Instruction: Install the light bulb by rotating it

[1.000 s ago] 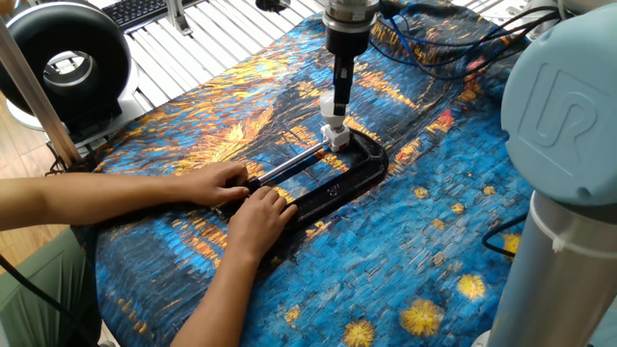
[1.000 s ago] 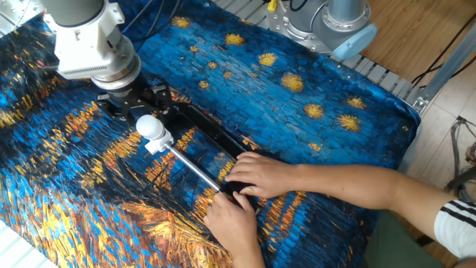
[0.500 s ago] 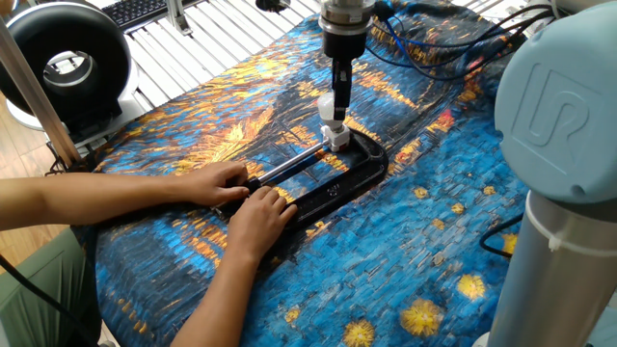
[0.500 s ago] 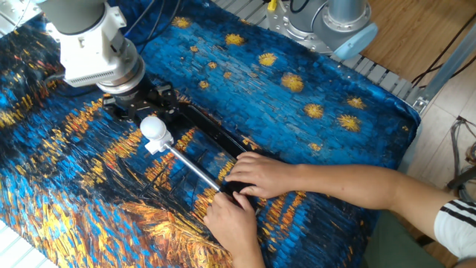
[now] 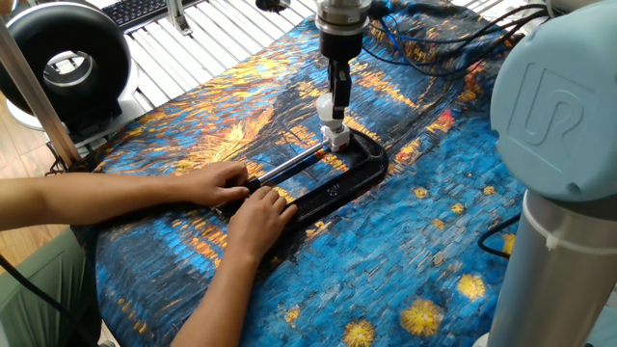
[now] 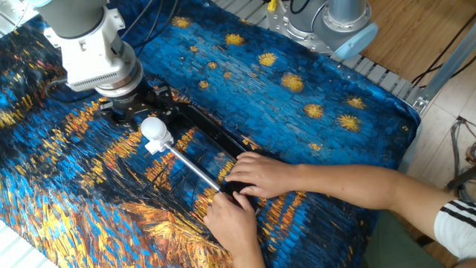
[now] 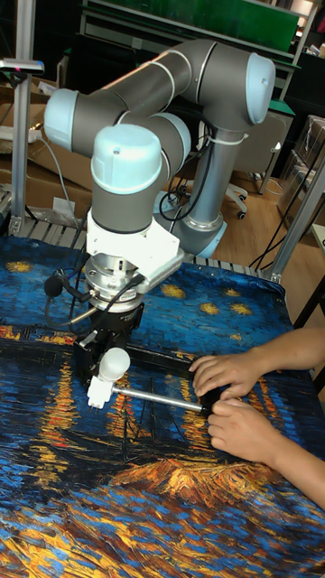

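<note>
Two opposite high side views, one frontal, share the clamp (image 5: 323,183).

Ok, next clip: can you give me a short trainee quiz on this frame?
1. True or false: the light bulb sits on top of the white socket block.
2. What are the person's hands resting on? A: the black C-clamp. B: a keyboard. C: the robot's base.
3. Short answer: over which end of the clamp does the gripper hang, the bulb's or the hands'?

Key: 1 true; 2 A; 3 the bulb's end.
</note>
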{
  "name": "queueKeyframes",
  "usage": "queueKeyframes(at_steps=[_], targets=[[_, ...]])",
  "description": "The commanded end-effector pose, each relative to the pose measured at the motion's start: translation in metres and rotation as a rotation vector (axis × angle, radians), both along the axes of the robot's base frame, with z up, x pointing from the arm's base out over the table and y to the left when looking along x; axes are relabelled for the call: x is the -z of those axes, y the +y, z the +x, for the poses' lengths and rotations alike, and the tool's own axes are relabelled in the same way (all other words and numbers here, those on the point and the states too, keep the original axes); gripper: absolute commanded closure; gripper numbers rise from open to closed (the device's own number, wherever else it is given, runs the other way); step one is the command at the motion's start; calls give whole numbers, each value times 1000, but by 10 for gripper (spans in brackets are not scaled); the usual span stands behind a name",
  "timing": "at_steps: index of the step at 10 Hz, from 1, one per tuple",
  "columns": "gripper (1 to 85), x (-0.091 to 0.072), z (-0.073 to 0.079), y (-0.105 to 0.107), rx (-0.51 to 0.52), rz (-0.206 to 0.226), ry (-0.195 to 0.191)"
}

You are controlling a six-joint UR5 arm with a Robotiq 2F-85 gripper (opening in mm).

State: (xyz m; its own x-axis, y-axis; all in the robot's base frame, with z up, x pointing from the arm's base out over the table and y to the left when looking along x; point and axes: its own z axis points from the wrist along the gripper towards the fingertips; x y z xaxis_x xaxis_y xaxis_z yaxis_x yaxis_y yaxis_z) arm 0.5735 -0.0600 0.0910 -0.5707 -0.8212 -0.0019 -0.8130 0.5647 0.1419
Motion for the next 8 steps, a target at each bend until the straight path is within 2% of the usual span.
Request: queueKeyframes(at_steps=[1, 3, 5, 8], targets=[[210, -4, 9, 2, -48, -6, -18], [207, -5, 7, 8, -32, 6, -10], [210, -7, 6, 13, -19, 0, 4], [217, -5, 8, 24, -11, -2, 4]])
